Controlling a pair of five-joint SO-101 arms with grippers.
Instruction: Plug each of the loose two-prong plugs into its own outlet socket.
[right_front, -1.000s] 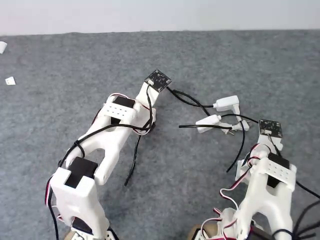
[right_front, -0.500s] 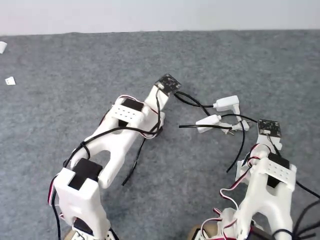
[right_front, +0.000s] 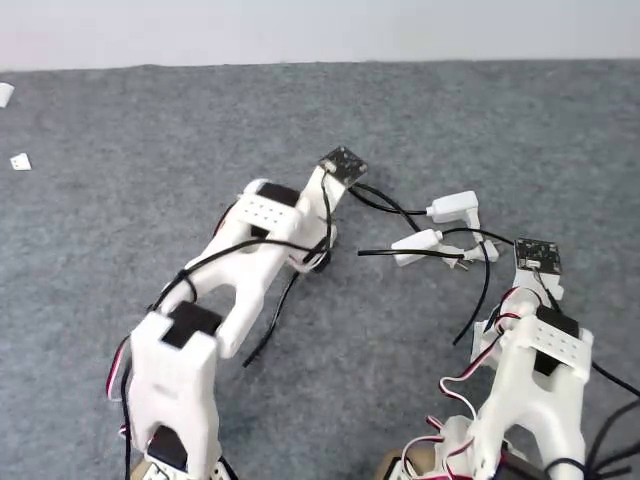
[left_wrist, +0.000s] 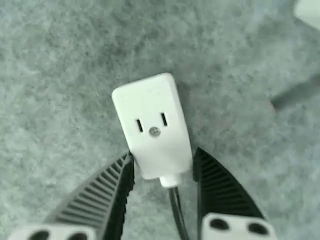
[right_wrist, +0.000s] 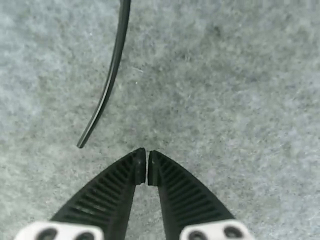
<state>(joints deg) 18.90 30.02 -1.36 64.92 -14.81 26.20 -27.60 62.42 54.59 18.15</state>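
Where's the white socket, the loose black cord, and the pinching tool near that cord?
white socket (left_wrist: 150, 107), left wrist view, on its slotted face.
black cord (right_wrist: 109, 80), right wrist view, near its loose end.
right tool (right_wrist: 146, 165), right wrist view, between its closed fingertips.

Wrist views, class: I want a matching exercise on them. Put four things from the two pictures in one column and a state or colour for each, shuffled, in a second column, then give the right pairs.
Column A
1. left gripper
2. right gripper
3. black cable
4. outlet socket

Column B
a. shut, holding nothing
b. white, two slots showing
c. loose end lying on the grey carpet
d. fingers on either side of item 4

Pairs: 1-d, 2-a, 3-c, 4-b
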